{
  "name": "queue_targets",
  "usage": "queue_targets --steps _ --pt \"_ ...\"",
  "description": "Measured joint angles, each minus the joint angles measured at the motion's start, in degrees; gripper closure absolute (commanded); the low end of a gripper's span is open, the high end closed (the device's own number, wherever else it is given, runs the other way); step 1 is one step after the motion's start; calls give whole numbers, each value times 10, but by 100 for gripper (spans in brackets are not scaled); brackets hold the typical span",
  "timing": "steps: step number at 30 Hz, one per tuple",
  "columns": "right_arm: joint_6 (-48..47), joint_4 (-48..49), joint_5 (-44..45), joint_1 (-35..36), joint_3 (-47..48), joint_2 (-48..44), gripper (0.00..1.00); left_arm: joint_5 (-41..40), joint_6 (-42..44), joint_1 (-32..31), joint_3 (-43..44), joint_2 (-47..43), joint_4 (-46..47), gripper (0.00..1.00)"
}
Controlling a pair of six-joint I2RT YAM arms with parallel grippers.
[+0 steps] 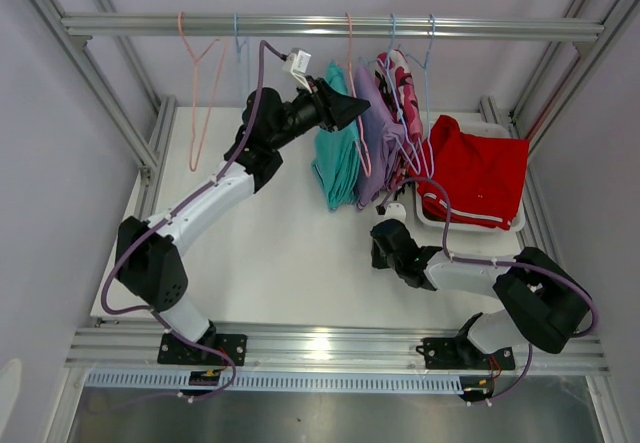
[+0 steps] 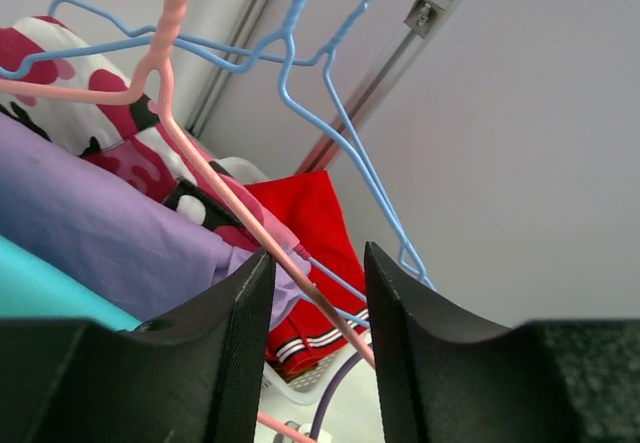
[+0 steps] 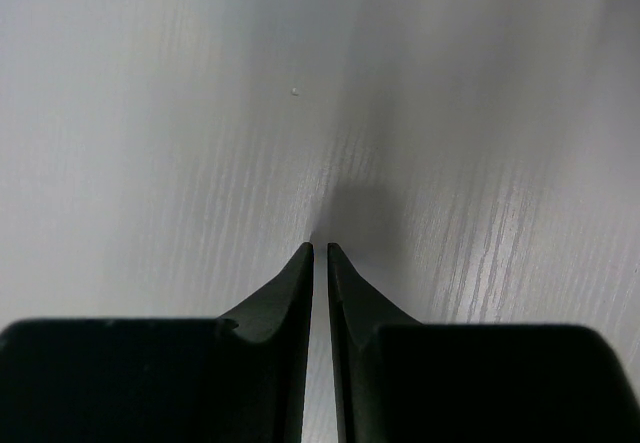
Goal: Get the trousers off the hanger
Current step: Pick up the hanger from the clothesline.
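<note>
Teal trousers point(image 1: 338, 158), lilac trousers point(image 1: 376, 138) and pink camouflage trousers point(image 1: 401, 83) hang side by side from the rail point(image 1: 330, 27). Red trousers point(image 1: 482, 168) lie in the white basket point(image 1: 470, 225). My left gripper point(image 1: 360, 111) is raised against the hanging cloth. In the left wrist view it point(image 2: 318, 263) stands open, with the pink hanger point(image 2: 200, 168) wire running between the jaws without being pinched. Lilac cloth point(image 2: 90, 213) and teal cloth point(image 2: 40, 288) lie to its left. My right gripper point(image 1: 383, 253) points down at the table, shut and empty point(image 3: 320, 245).
An empty pink hanger point(image 1: 203, 93) and a blue hook point(image 1: 238, 38) hang at the rail's left. Blue hangers point(image 2: 340, 123) hang just past the left jaws, with the red trousers point(image 2: 310, 213) and the basket point(image 2: 300, 383) behind. Frame posts flank the white table point(image 1: 290, 263).
</note>
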Motion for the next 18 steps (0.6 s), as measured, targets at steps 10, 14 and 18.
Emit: queue_targets --steps 10,14,18 --pt "-1 0 -2 -3 0 0 86 17 -37 0 -8 5 37 59" --pt "-1 1 -3 -4 0 0 86 19 -41 0 -9 9 40 59" --pt "-2 9 -3 -4 0 5 86 24 -41 0 -9 13 40 58"
